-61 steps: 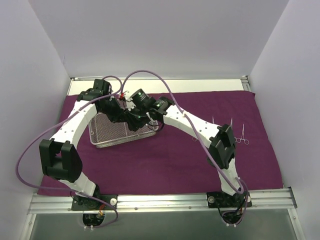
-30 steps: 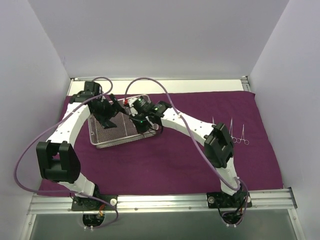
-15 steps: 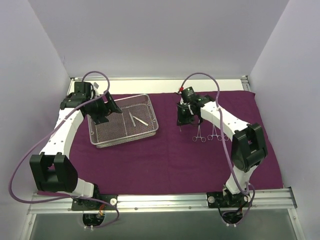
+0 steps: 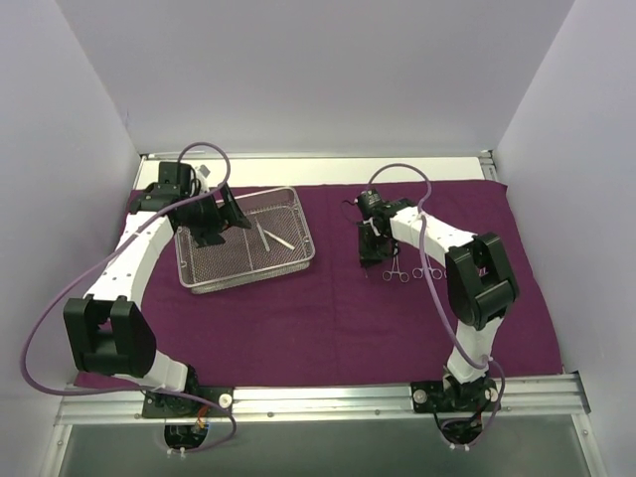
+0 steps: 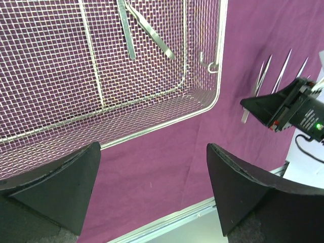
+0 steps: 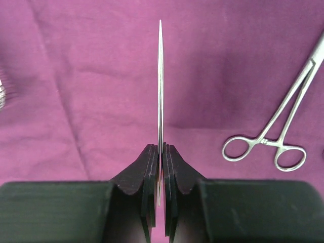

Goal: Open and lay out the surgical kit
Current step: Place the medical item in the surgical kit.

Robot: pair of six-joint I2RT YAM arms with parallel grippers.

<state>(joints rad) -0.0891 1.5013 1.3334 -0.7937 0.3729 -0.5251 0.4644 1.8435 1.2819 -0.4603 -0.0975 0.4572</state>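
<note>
Tray point(image 4: 224, 260) holding two tweezers point(image 4: 263, 237); right tool point(image 6: 160, 149) pinching one thin steel instrument point(image 6: 160, 81); left tool point(image 5: 153, 147) gaping wide, empty.

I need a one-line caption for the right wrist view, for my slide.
Right gripper shut on thin silver instrument over the dark purple cloth, silver ring-handled forceps lying alongside.

The thin silver instrument's point(image 6: 160, 86) lower end hides between the right gripper's point(image 6: 160, 152) pads. The forceps' point(image 6: 263, 141) tips leave the frame upper right; the mesh tray point(image 5: 221, 50) is cropped at the left.
</note>
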